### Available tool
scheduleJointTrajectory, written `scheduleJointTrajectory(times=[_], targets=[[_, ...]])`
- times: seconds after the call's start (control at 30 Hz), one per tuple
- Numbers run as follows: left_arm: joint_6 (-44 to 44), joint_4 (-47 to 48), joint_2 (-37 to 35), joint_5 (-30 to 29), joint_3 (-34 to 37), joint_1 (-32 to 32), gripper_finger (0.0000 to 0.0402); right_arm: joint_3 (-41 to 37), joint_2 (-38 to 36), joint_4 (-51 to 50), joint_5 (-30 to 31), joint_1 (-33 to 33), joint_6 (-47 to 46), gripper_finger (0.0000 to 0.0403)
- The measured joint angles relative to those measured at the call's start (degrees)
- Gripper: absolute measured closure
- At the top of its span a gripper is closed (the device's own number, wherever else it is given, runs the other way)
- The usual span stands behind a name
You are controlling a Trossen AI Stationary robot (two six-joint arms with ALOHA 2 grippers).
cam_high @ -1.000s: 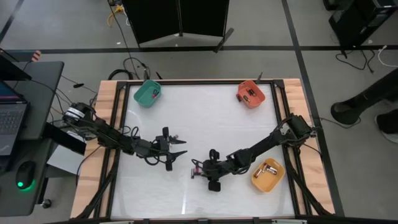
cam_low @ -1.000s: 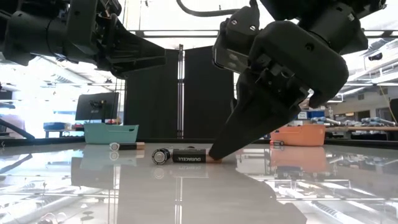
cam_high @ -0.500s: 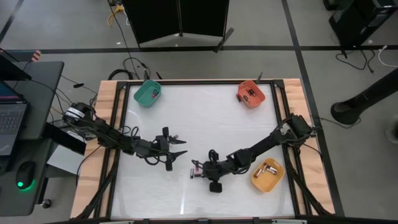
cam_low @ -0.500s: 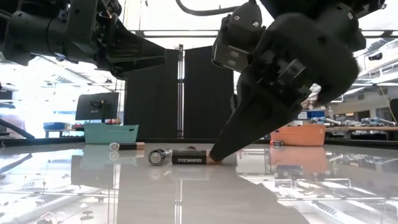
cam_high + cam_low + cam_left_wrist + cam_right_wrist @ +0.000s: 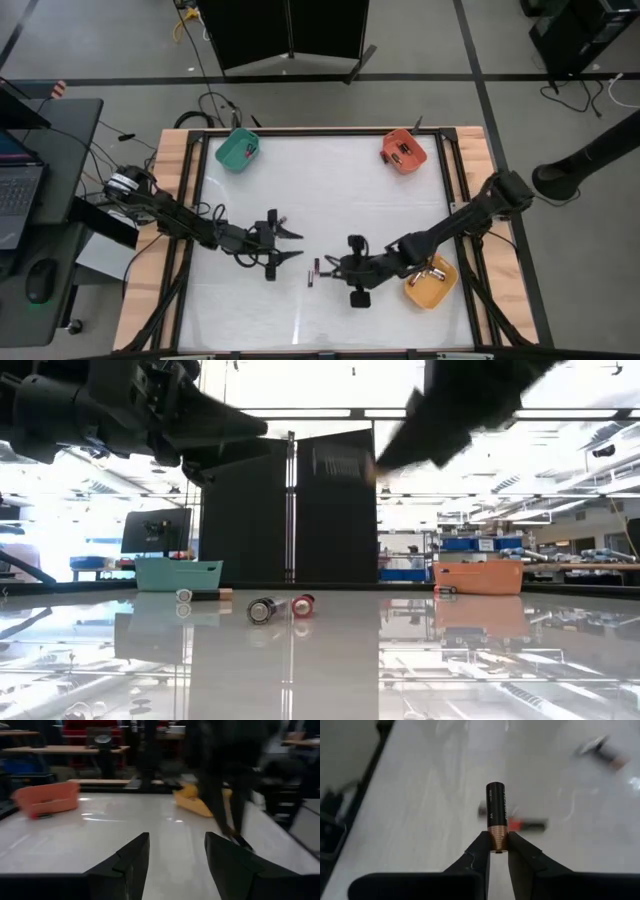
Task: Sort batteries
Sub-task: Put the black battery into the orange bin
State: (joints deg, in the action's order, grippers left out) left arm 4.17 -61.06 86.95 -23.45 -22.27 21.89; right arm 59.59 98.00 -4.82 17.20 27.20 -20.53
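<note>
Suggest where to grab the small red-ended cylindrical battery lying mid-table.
Grip the red-ended battery across the middle of its barrel, coming straight down from above. It lies on its side on the glossy white table, so only its rounded flanks are free. Keep the fingers narrow: a dark silver-capped battery lies close beside it. The open left gripper is empty.

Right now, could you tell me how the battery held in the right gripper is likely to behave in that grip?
The battery is probably rigid. The right gripper pinches only its copper end, so it might pivot or slip on the smooth casing. Being round, it would likely roll if dropped on the glossy table.
</note>
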Motion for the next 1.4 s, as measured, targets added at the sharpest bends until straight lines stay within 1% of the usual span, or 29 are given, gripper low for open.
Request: scheduleJointTrajectory(times=[0.03,0.13,0.27,0.37,0.5,0.6,0.67,0.73,0.93,1.03,1.17,1.4], targets=[[0.0,0.0,0.6,1.1,-0.7,0.2,0.0202,0.0,-1.3,0.1,1.3,0.0,0.8,0.0348],[-0.8,0.0,2.7,1.7,-3.5,1.2,0.0195,0.1,-3.8,0.0,4.1,0.0,2.1,0.0348],[-0.8,0.2,5.7,2.0,-7.6,2.0,0.0173,0.1,-5.2,-0.2,5.9,-0.3,3.8,0.0348],[0.4,2.4,7.6,3.6,-11.0,2.2,0.0152,0.1,-5.3,-0.2,6.3,-0.7,4.2,0.0348],[1.9,8.9,9.6,4.8,-16.1,2.2,0.0134,0.1,-5.3,-0.4,6.3,-1.0,4.2,0.0348],[2.0,16.2,10.6,4.8,-19.3,2.2,0.0135,0.1,-5.3,-0.6,6.9,-1.0,4.3,0.0348],[2.0,19.5,10.6,4.7,-20.9,2.2,0.0145,0.1,-5.3,-0.8,7.2,-1.0,4.3,0.0348],[2.1,20.5,10.6,4.6,-21.7,2.2,0.0162,0.1,-5.3,-1.1,7.2,-1.0,4.3,0.0348],[2.6,19.9,10.6,4.1,-22.2,2.2,0.0228,0.1,-5.4,-1.2,7.2,-1.0,4.3,0.0348],[3.9,19.7,10.6,4.1,-22.2,2.2,0.0252,0.1,-5.4,-1.2,7.2,-1.0,4.3,0.0348],[4.4,19.5,10.6,4.1,-22.2,2.1,0.0271,0.1,-5.4,-1.3,7.1,-1.0,4.4,0.0348],[7.4,18.8,10.6,4.2,-22.2,1.9,0.0286,0.2,-5.4,-1.8,7.1,-1.0,4.5,0.0348]])
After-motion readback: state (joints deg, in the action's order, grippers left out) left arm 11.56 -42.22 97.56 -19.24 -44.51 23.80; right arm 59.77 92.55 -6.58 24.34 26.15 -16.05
